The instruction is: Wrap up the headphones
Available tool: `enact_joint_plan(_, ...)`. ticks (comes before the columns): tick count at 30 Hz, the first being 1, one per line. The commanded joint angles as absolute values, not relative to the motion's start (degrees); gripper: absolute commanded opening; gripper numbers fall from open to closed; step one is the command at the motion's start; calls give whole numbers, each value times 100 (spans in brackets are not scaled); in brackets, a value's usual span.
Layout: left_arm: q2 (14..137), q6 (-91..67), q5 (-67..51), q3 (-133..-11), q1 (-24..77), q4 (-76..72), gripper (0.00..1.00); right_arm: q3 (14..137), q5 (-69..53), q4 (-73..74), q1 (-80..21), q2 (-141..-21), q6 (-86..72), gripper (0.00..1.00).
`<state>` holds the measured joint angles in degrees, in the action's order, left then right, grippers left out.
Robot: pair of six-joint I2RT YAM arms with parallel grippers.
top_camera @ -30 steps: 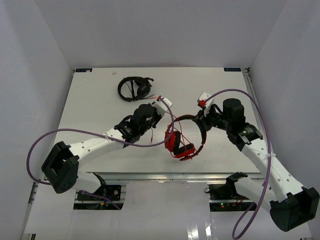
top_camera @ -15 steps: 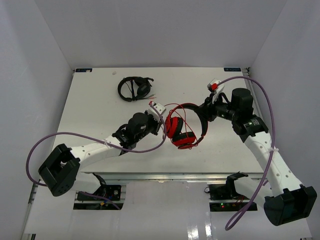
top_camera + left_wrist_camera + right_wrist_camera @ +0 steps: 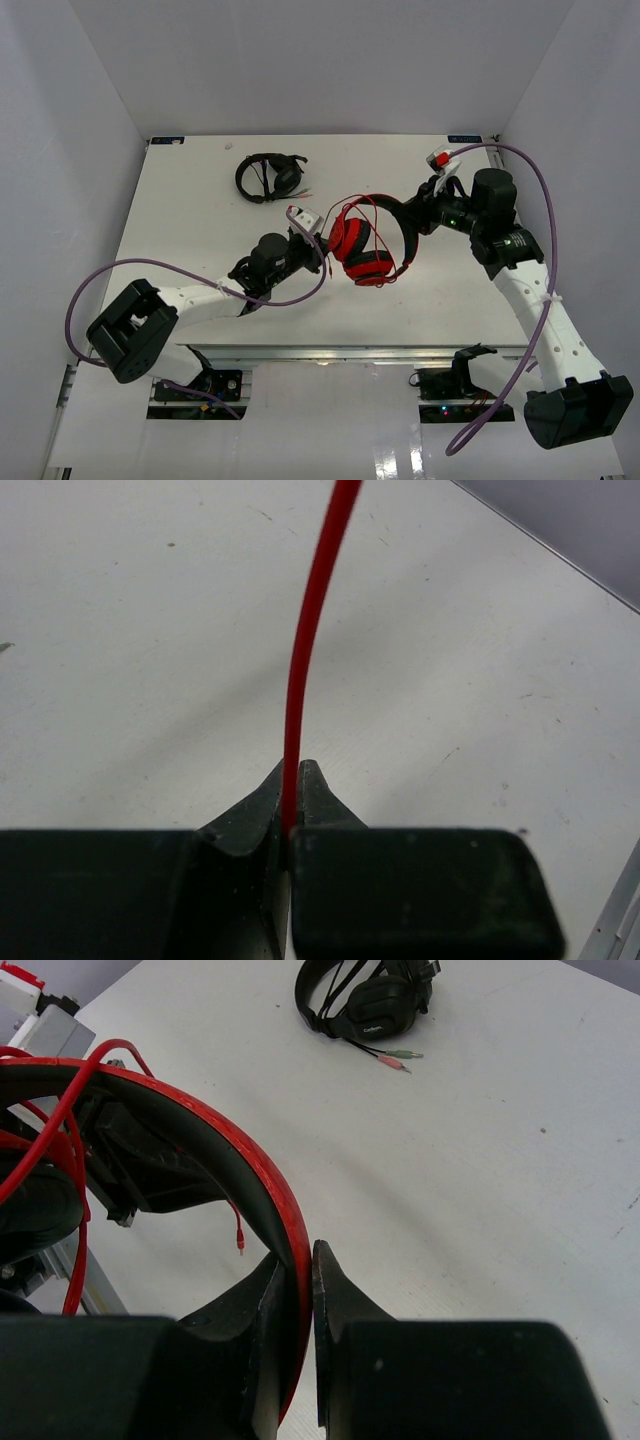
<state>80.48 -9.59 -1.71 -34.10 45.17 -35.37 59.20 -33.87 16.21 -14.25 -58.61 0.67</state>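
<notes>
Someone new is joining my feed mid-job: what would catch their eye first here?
The red headphones, held near the middle of the table by the right gripper clamped on their headband. Next, the left gripper pinching their thin red cable, and the black headphones lying toward the far left of the table.

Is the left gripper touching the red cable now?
Touching: the left wrist view shows the left gripper shut on the red cable, with no gap.
</notes>
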Motion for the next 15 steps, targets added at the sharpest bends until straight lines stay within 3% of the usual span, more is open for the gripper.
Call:
enact_joint_plan(1, 8077, -1255, -420, -3237, 4457, -4271, 10, 6336, -3578, 1302, -1389, -5827, -350, 8)
enact_joint_plan(8, 8207, -1669, -817, -3023, 4454, -4808, 0, 6392, -3352, 1310, -1356, -5882, -574, 8)
enact_joint_plan(15, 8569, -2548, -1161, -2795, 4456, -5546, 0, 6354, -2383, 1266, -1354, -5968, -1124, 8)
